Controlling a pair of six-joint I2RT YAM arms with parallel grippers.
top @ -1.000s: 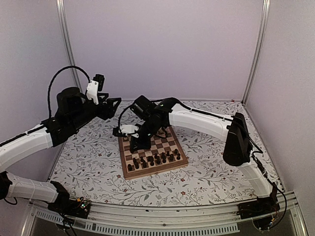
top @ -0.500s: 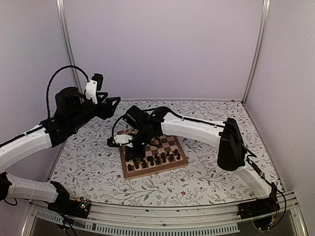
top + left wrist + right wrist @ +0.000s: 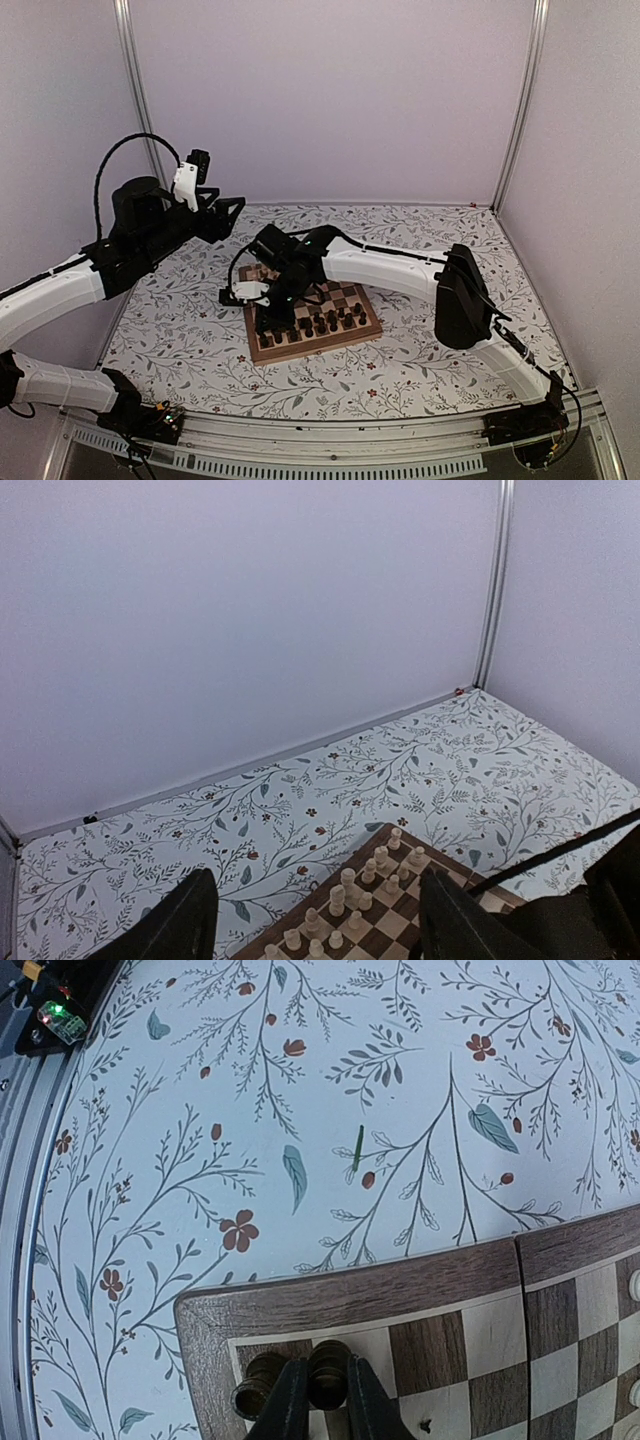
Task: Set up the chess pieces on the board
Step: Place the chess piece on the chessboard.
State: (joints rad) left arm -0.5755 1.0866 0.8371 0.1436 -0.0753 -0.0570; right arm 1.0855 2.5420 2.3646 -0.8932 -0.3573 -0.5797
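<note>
Dark wood: one piece [image 3: 328,1372] is clamped in the right claw [image 3: 320,1405], at the square next to the board's [image 3: 400,1282] corner one. A neighbour [image 3: 252,1392] stands just beside it, so parting the fingers or drifting sideways could topple either. The left claw [image 3: 230,212] hangs spread, raised above the tabletop [image 3: 200,1110].
</note>
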